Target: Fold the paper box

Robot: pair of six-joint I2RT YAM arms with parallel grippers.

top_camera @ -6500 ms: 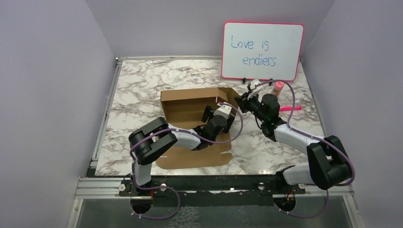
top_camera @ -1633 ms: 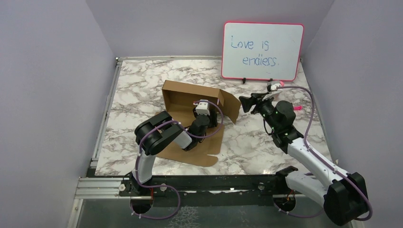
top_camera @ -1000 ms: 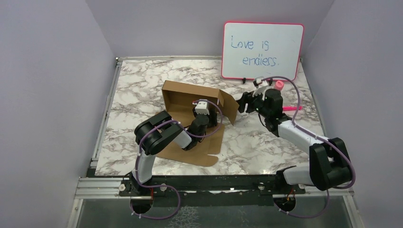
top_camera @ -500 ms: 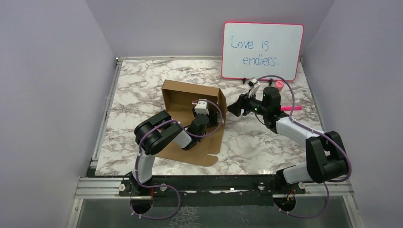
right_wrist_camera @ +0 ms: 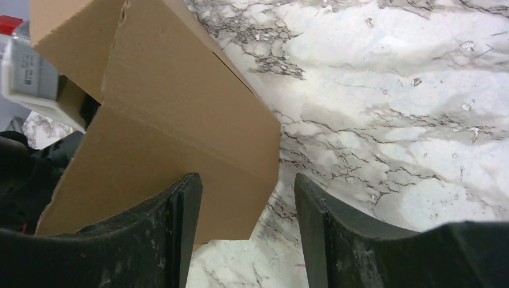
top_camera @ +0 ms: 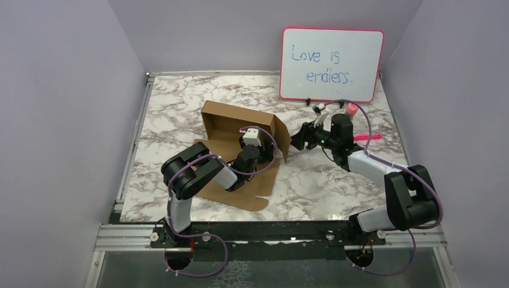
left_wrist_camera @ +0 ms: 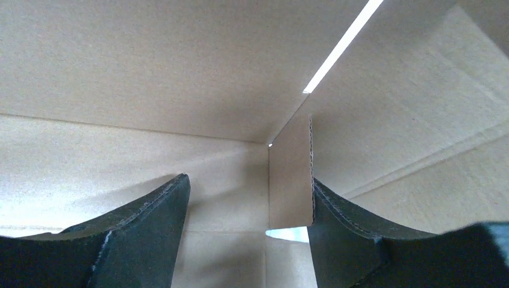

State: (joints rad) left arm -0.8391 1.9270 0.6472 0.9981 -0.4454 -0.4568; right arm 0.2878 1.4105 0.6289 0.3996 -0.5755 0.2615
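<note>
The paper box (top_camera: 231, 123) is brown cardboard, half formed, in the middle of the marble table (top_camera: 174, 102). Its back wall and right side flap (top_camera: 284, 141) stand up, and a front panel (top_camera: 240, 193) lies flat. My left gripper (top_camera: 263, 145) is inside the box. In the left wrist view it (left_wrist_camera: 249, 180) stands open facing an inner corner, with a small tab (left_wrist_camera: 290, 174) against its right finger. My right gripper (top_camera: 295, 140) is open against the outside of the side flap (right_wrist_camera: 174, 108). In the right wrist view that gripper (right_wrist_camera: 246, 177) straddles the flap's lower corner.
A pink-framed whiteboard (top_camera: 332, 64) with blue writing stands at the back right. A pink marker (top_camera: 367, 137) and a pink cap (top_camera: 353, 107) lie behind the right arm. Purple walls close in both sides.
The right gripper has pushed the side flap leftward from splayed out to nearly upright. The box has shifted slightly left. The left jaws have closed a little.
</note>
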